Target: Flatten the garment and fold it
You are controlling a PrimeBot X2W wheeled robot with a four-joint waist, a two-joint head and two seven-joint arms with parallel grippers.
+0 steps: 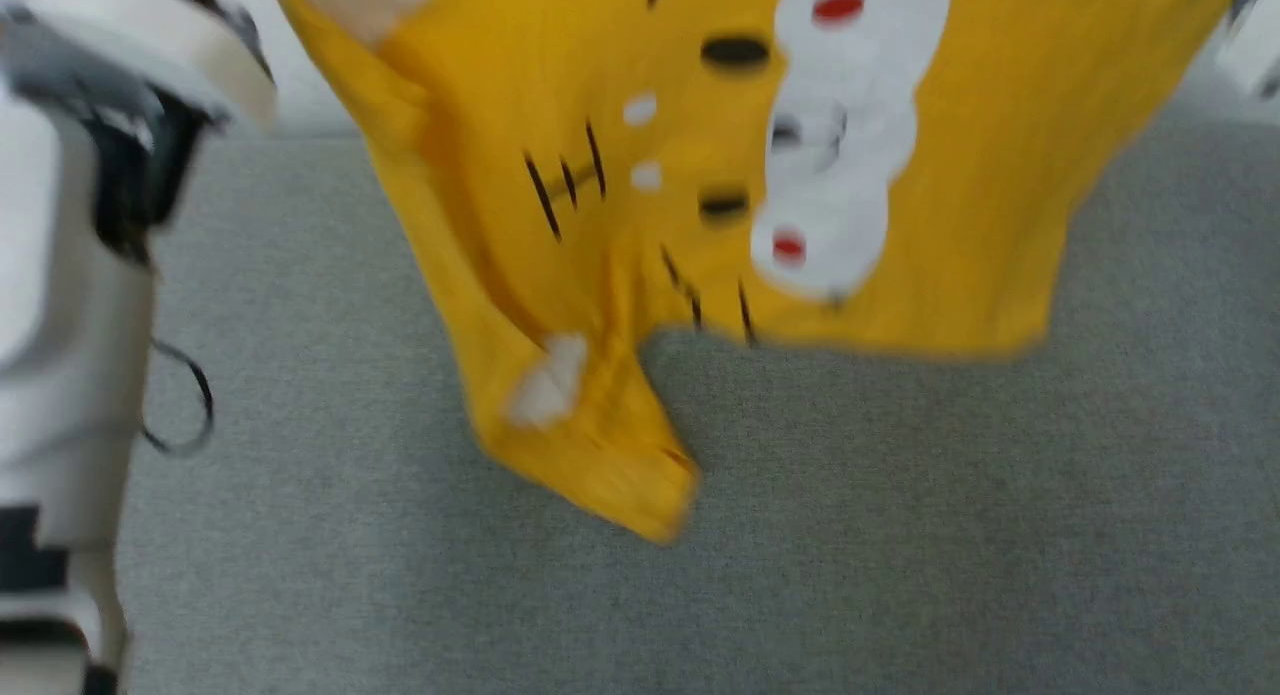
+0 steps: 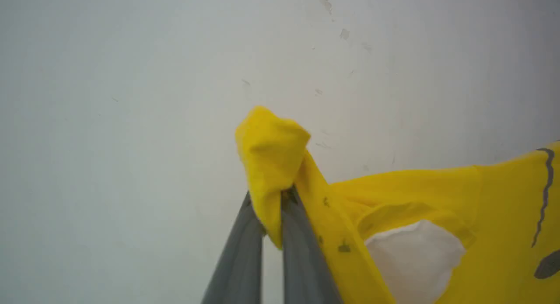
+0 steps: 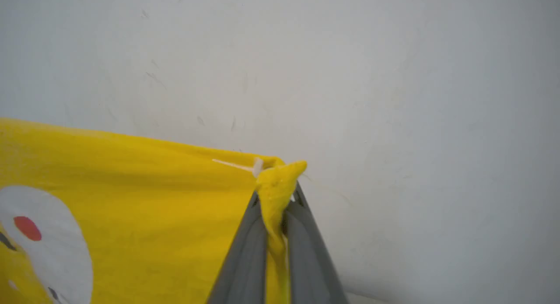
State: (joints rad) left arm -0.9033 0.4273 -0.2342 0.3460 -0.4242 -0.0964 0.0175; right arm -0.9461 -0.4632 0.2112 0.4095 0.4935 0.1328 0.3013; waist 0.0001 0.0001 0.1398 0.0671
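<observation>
The grey fabric surface (image 1: 900,535) spans the lower part of the head view. The garment (image 1: 1000,175) hangs in front of it from the top edge of the frame, spread over the upper centre and upper right with the print facing the camera. One bunched corner droops to mid-frame. This view is blurred, so I cannot tell whether that corner touches the surface.

My pale left forearm (image 1: 70,305) runs down the left edge, with a thin dark cable loop (image 1: 185,400) just beside it.

In the left wrist view, my left claw (image 2: 270,203) is clamped on a bunched yellow fold at centre frame, against a pale wall (image 2: 131,98).

In the right wrist view, my right claw (image 3: 276,197) is clamped on a corner of the cloth's upper edge. A small white tag (image 3: 257,166) sits just beside the fingertips.
</observation>
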